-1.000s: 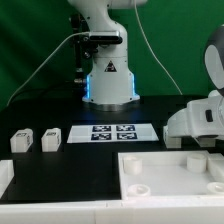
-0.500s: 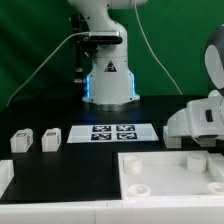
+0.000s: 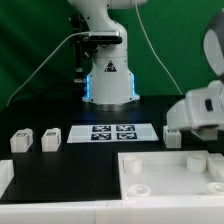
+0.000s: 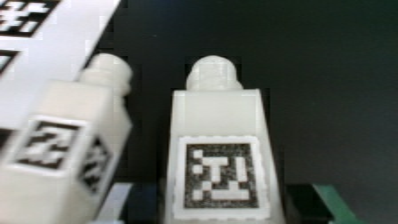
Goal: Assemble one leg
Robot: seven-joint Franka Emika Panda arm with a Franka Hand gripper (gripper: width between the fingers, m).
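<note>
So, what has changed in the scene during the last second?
The arm's white wrist rose a little. In the wrist view a leg sits between the jaws; they grip it. The two legs on the exterior view's left, the marker board and the panel stayed put.

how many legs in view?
4. Two sit at the exterior view's left: leg, leg. Two more lie side by side in the wrist view: leg, leg. The arm may hide others.
</note>
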